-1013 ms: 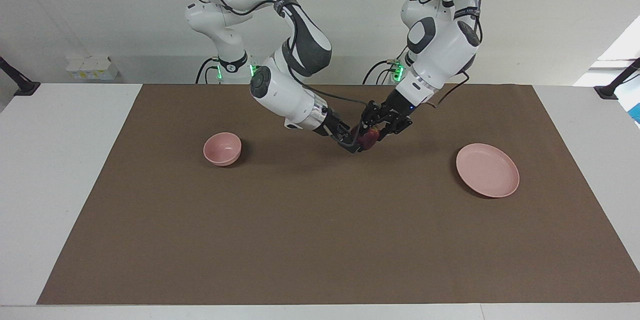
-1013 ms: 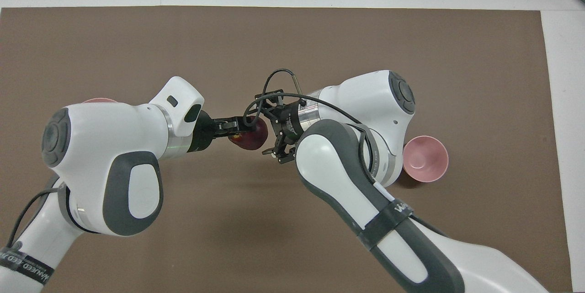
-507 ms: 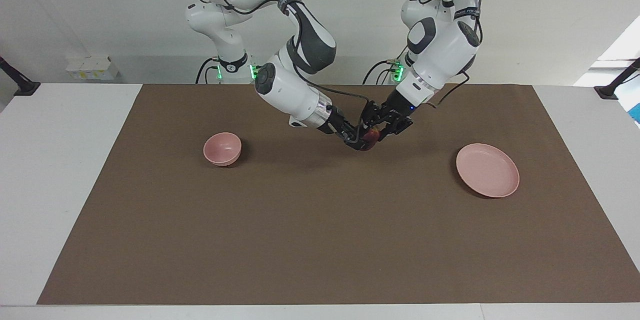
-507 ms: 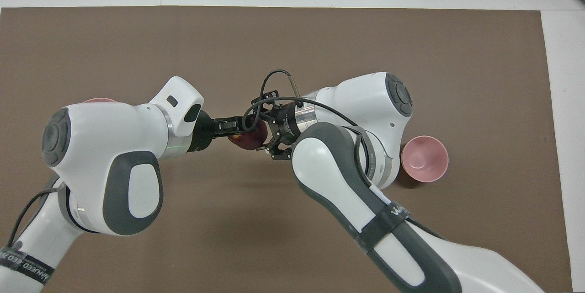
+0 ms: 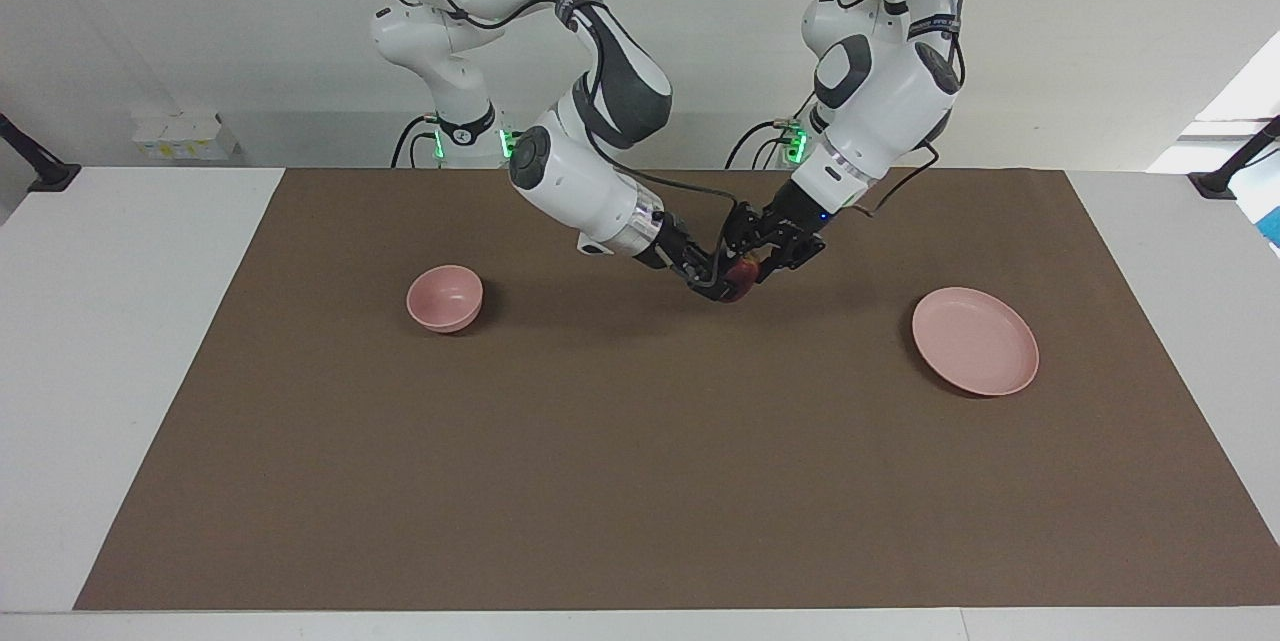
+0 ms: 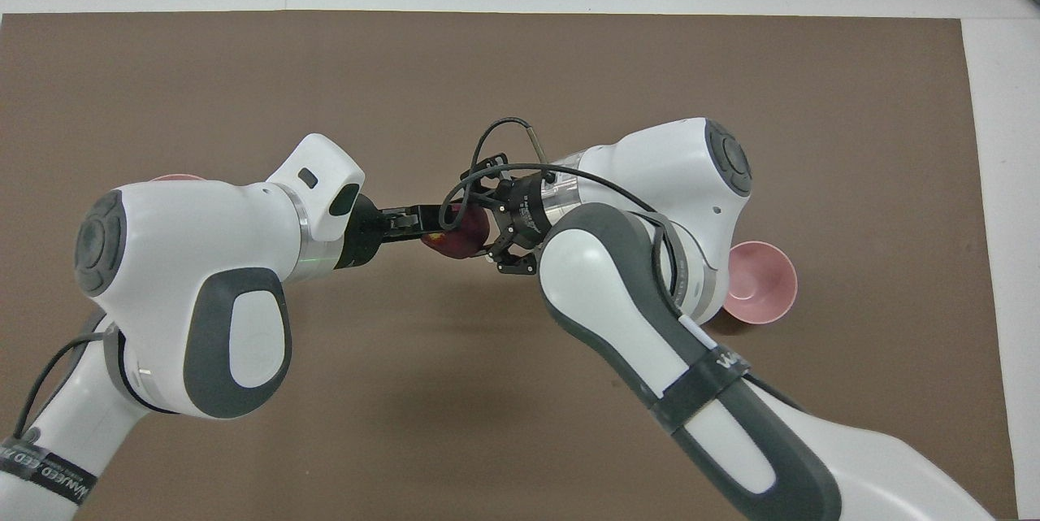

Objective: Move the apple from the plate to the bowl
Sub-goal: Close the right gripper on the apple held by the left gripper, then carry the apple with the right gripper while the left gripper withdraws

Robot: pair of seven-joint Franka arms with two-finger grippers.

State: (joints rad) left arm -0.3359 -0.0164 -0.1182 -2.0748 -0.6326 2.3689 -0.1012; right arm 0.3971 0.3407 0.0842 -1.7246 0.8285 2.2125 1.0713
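The dark red apple [image 5: 742, 273] hangs in the air over the middle of the brown mat, between both grippers; it also shows in the overhead view [image 6: 460, 235]. My left gripper [image 5: 756, 263] [image 6: 439, 222] is letting go of it from the plate's side. My right gripper [image 5: 722, 285] [image 6: 481, 233] meets it from the bowl's side, its fingers closed on the apple. The pink plate [image 5: 975, 341] lies bare toward the left arm's end; in the overhead view only a sliver of it [image 6: 175, 178] shows above the left arm. The small pink bowl [image 5: 445, 298] [image 6: 762, 287] stands toward the right arm's end.
A brown mat [image 5: 640, 481] covers the table. Both arms stretch low over its middle. A small white box [image 5: 185, 136] sits by the wall, off the mat.
The right gripper closed in on the apple. Then apple and right gripper shifted a little toward the right arm's end. The plate and bowl have not moved.
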